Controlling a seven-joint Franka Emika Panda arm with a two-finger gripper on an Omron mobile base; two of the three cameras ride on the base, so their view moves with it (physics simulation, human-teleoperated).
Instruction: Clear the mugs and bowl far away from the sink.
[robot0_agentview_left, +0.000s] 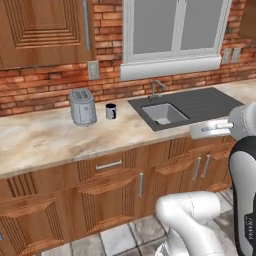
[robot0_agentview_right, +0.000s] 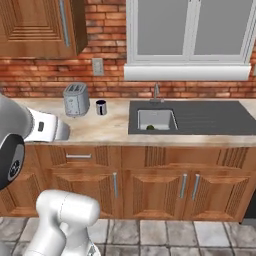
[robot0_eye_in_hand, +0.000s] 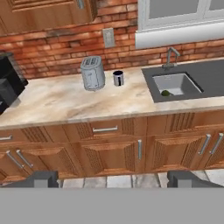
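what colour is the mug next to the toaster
Dark navy rim and inside, pale sides: the mug by the toaster, best in the left base view.

Counter (robot0_eye_in_hand: 61, 103): toaster (robot0_eye_in_hand: 92, 73), mug (robot0_eye_in_hand: 118, 78), sink (robot0_eye_in_hand: 183, 83).

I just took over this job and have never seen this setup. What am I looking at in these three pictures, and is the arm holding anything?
It is a rendered kitchen with a white robot arm on a driving base. Two pictures come from cameras on the base, behind the arm to its left and right; the third looks along the end effector, whose two dark fingertips rise at the bottom.

On the counter stand a silver toaster and, beside it, a small dark-rimmed mug, left of the dark grey sink with its faucet. A small greenish thing, too small to identify, lies in the basin.

The end effector is open, well back from the counter, and holds nothing.
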